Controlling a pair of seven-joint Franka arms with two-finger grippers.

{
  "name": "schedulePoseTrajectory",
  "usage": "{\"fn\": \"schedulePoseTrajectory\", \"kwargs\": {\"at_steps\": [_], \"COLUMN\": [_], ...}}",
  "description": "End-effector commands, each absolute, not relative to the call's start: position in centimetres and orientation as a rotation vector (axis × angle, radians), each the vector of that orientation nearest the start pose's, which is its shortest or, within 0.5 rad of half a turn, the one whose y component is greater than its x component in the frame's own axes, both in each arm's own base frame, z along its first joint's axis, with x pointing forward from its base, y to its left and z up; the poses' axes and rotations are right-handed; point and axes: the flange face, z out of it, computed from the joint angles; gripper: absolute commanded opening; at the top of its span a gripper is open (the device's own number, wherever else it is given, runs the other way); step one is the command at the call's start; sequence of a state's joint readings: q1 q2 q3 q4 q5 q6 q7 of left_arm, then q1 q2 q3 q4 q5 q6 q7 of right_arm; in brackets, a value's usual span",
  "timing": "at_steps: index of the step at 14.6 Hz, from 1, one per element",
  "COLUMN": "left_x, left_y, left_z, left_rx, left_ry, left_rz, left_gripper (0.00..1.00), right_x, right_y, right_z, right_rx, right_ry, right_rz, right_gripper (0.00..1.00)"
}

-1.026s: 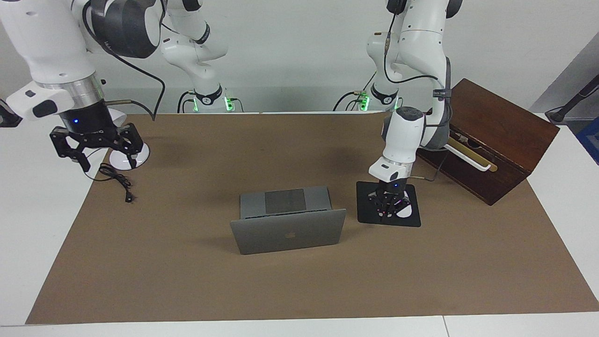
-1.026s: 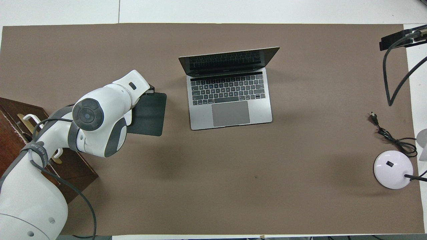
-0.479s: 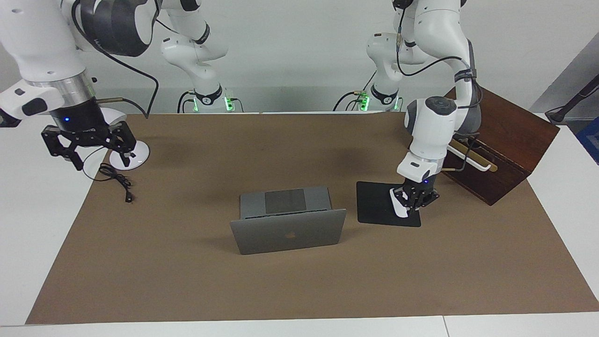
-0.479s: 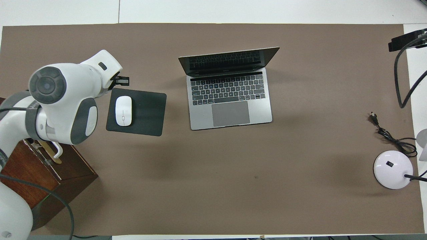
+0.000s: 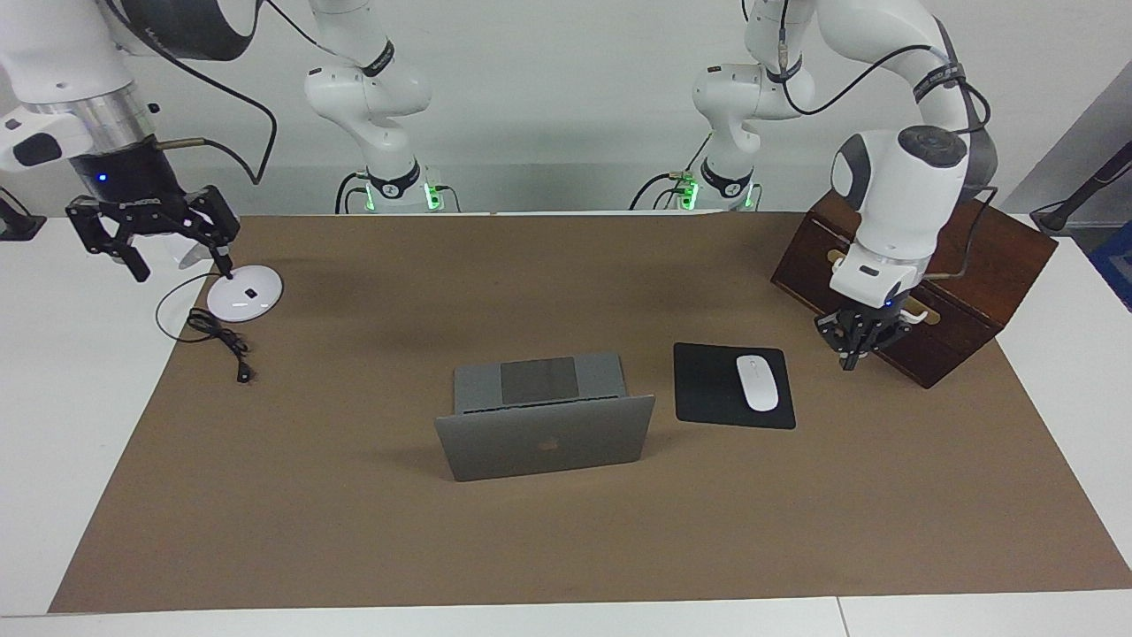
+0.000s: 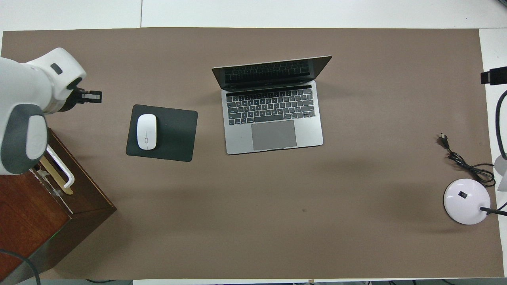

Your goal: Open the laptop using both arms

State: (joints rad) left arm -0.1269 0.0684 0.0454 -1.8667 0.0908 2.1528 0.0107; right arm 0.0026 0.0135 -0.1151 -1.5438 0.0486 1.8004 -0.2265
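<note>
Laptop [image 6: 273,107] sits mid-mat, already open: lid tilted back past upright, screen toward the robots, keyboard deck and trackpad exposed. From how it lies, the opening looks done and both arms are clear of it.

Left gripper [image 5: 854,352] is in the air over the mat, between the wooden box [image 5: 929,265] and the mouse pad [image 6: 174,134], fingertips together, holding nothing. It hangs just off the box front, well apart from the laptop.

Right gripper [image 5: 149,239] is up over the table edge at the right arm's end, above the white lamp base [image 6: 466,201], fingers spread wide, empty. Nothing near it to grab.

White mouse [image 6: 146,132] lies on the mouse pad, beside the laptop toward the left arm's end. Black power cord [image 6: 461,162] trails by the lamp base, farther from the robots than it.

Judgement: arms parked out wide so the lid and deck stay unobstructed. Only risk I see is the left arm's elbow close to the box.
</note>
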Motion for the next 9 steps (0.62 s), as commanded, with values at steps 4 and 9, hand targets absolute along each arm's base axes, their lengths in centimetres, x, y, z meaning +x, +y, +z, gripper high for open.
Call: {"fn": "schedulePoseTrajectory", "kwargs": {"at_steps": [4,9], "left_x": [56.4,52.4], "left_y": [-1.4,0.1], "left_z": [59.6,62.9], "left_rx": [-3.077,-3.115], "left_ry": [0.103,0.063], "left_rz": [-0.180,-0.060], "left_gripper": [0.79,1.00], "right_x": [56.1,54.9], "right_y": [-4.8,-4.7], "right_z": [65.7,65.4], "right_rx": [-3.157,-3.163], "right_ry": [-0.152,0.025], "right_rz": [-0.384,-0.250], "right_gripper": [1.00,0.99]}}
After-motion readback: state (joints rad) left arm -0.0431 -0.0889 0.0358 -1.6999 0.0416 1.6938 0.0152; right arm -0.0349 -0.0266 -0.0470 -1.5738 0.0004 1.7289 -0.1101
